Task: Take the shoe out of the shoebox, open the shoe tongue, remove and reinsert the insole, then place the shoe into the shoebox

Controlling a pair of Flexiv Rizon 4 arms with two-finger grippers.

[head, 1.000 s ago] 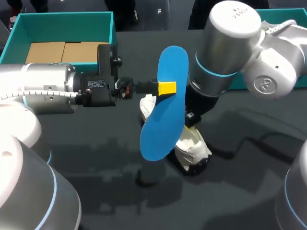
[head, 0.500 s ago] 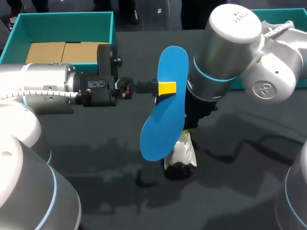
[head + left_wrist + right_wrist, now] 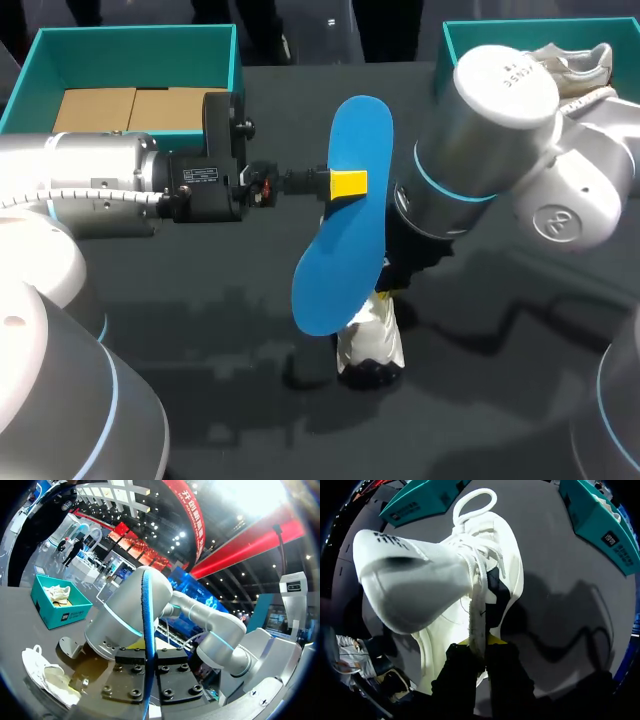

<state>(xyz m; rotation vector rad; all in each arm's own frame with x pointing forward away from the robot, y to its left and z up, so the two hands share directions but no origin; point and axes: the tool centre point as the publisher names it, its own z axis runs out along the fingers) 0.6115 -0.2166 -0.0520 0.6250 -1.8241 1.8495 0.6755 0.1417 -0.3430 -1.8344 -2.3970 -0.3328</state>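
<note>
My left gripper [image 3: 348,184] is shut on a blue insole [image 3: 345,220], held up on edge above the table's middle. In the left wrist view the insole [image 3: 145,610] stands edge-on between the fingers. Just behind and below it, my right gripper [image 3: 386,290] is shut on the white shoe [image 3: 372,342], whose dark-soled end rests low near the table. The right wrist view shows the right gripper [image 3: 480,642] pinching the edge of the white shoe's [image 3: 420,580] opening, with laces and tongue ahead of it. The shoe [image 3: 45,672] also shows beside the left gripper.
A teal shoebox [image 3: 130,35] with cardboard inside stands at the back left. A second teal box [image 3: 480,30] at the back right holds another pale shoe [image 3: 575,62]. Dark tabletop lies bare in front of the shoe.
My right arm has swung the shoe toward the front and left, turning its end to the front under the insole. The left arm and insole have kept still.
</note>
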